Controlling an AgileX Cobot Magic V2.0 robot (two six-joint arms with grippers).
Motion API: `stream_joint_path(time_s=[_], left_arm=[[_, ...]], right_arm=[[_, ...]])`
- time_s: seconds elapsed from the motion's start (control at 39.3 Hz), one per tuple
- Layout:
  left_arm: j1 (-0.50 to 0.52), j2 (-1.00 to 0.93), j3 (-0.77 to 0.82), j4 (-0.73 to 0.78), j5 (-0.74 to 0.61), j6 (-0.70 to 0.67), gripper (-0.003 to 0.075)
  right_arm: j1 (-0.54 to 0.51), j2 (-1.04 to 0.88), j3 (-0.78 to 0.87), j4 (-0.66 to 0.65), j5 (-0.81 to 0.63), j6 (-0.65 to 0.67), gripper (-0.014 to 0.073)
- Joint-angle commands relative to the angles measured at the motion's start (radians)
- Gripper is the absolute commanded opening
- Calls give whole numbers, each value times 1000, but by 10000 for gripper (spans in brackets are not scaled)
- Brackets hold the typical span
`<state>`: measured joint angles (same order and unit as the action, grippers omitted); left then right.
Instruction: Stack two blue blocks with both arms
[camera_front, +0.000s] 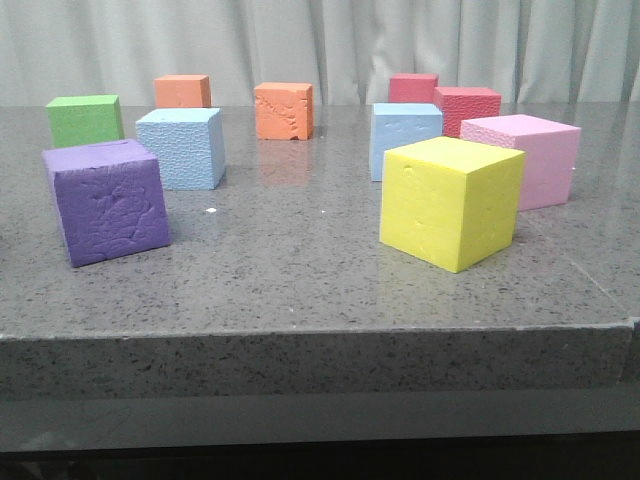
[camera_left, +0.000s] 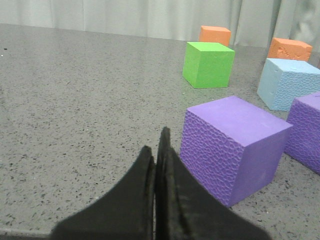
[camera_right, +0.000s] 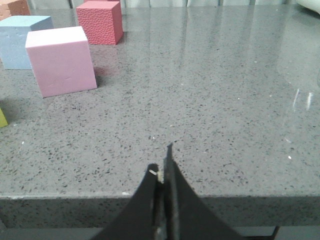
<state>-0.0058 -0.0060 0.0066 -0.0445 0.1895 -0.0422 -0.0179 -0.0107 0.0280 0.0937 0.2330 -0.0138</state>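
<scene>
**Nothing stacked yet: both blue blocks sit apart on the tabletop**

The task looks to be at its very start. The pebbly blue block (camera_front: 180, 148) rests on the left half of the grey speckled tabletop (camera_front: 300, 270), and the smoother blue block (camera_front: 404, 138) rests on the right half, well apart from it. Each stands flat on its own; neither is lifted or gripped. Picking one up, carrying it across and setting it on the other all remain to be done.

Neither arm shows in the front view. In the left wrist view the left pincer (camera_left: 159, 150) has its fingers pressed together, holding nothing, and hangs low over the tabletop near the purple cube (camera_left: 232, 147). The right pincer (camera_right: 164, 167) is likewise pressed together and empty, poised near the tabletop's front edge with bare surface ahead of it.

The blocks are crowded. Just in front of the pebbly blue block, towards the robot, sits the purple cube, and a green cube (camera_front: 85, 120) is behind and to its left, with an orange cube (camera_front: 183, 91) further back. A large yellow cube (camera_front: 452, 200) stands in front of the smoother blue block, hiding its lower corner, and a pink cube (camera_front: 530, 158) is close on its right. Two red cubes (camera_front: 455, 103) lie behind. The purple and yellow cubes would likely block a low, straight approach, so coming from above seems safer.
</scene>
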Motion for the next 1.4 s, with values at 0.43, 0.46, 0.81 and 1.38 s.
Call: stream_joint_path(time_s=[0.43, 0.46, 0.81, 1.38], left_arm=[[2, -16, 2, -7, -121, -4, -20], [2, -16, 2, -7, -133, -4, -20], [2, -16, 2, -60, -373, -4, -20], [-6, 99, -232, -67, -389, -12, -20]], right_arm=[[-4, -18, -6, 2, -77, -6, -67], [-4, -18, -6, 2, -80, -6, -67], [-4, -18, -6, 149, -250, -4, -67], [-4, 21, -281, 7, -112, -6, -67]])
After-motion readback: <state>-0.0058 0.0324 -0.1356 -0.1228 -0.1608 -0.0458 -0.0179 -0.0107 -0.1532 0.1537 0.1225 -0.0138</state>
